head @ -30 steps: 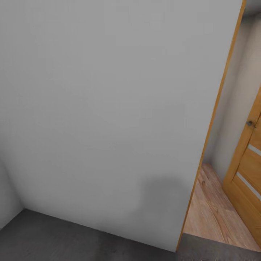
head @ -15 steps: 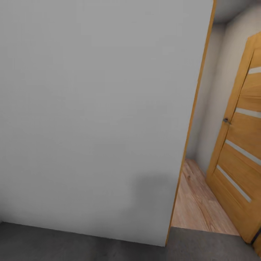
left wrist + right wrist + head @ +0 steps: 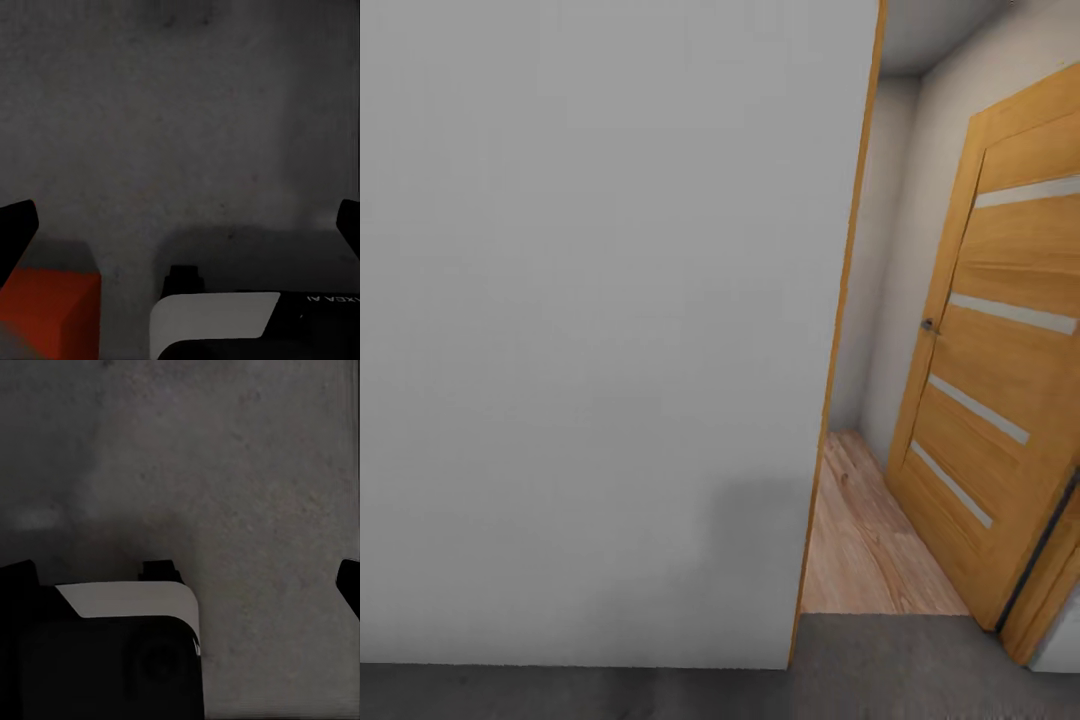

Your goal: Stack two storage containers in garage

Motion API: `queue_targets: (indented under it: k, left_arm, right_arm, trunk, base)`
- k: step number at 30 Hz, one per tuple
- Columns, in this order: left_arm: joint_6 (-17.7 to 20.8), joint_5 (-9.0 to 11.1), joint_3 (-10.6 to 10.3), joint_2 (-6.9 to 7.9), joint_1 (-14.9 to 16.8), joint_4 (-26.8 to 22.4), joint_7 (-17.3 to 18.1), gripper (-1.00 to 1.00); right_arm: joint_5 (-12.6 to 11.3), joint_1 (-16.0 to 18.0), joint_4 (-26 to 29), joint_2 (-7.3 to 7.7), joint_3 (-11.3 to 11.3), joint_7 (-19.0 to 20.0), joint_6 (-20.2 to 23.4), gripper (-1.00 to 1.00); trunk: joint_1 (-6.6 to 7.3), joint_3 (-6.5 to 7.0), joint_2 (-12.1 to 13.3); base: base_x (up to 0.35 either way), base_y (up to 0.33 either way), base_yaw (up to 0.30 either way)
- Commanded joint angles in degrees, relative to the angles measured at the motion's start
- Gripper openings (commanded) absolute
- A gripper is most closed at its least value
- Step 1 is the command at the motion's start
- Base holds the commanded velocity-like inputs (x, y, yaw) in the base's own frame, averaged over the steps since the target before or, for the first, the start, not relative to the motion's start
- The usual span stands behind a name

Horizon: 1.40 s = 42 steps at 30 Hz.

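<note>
Holding both jaws spread and empty, you see the left gripper (image 3: 180, 225) fingertips at the frame edges over the floor (image 3: 187, 112), and the right gripper (image 3: 184, 577) likewise over bare concrete. An orange-red corner, probably one storage container (image 3: 49, 311), sits low on the floor just beside the robot's base (image 3: 217, 322); the dim view leaves this unsure. Ahead, a pale grey wall (image 3: 600, 330) ends at a wood-trimmed doorway (image 3: 840, 330) onto a plank floor (image 3: 870, 540) and a wooden door (image 3: 1000, 350). Centre the base on the opening before you drive through, arms tucked.
</note>
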<state>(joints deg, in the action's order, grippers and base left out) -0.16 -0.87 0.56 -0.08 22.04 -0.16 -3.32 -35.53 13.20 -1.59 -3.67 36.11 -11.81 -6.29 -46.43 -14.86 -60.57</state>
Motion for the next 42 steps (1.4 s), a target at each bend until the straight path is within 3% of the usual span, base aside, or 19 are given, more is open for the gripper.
queue_targets:
  k: [1, 31, 38, 42]
  left_arm:
    - [-0.02, -0.10, 0.05, -0.01, 0.02, -0.01, -0.16, 1.00]
    - [-0.06, -0.18, 0.05, -0.04, 0.02, -0.03, -0.16, 1.00]
    - [-0.08, -0.13, 0.08, -0.41, 0.01, -0.08, -0.11, 1.00]
    - [0.20, 0.11, 0.19, -1.99, -0.65, 0.11, 0.11, 1.00]
  right_arm:
    - [-0.50, 0.07, -0.17, -0.04, 0.45, -0.02, -0.29, 1.00]
    - [-0.58, 0.07, -0.17, -0.10, 0.45, -0.05, -0.56, 1.00]
    - [-0.59, 0.07, -0.17, -0.03, 0.45, -0.05, -0.57, 1.00]
    - [-0.59, 0.07, -0.17, -0.03, 0.45, -0.05, -0.57, 1.00]
  trunk:
    - [0.00, -0.07, -0.05]
    - [0.00, -0.07, -0.05]
    - [0.00, -0.07, -0.05]
    - [0.00, -0.07, -0.05]
  base:
    - [0.000, 0.000, -0.248]
    - [0.000, 0.000, -0.269]
    - [0.000, 0.000, -0.272]
    - [0.000, 0.000, -0.271]
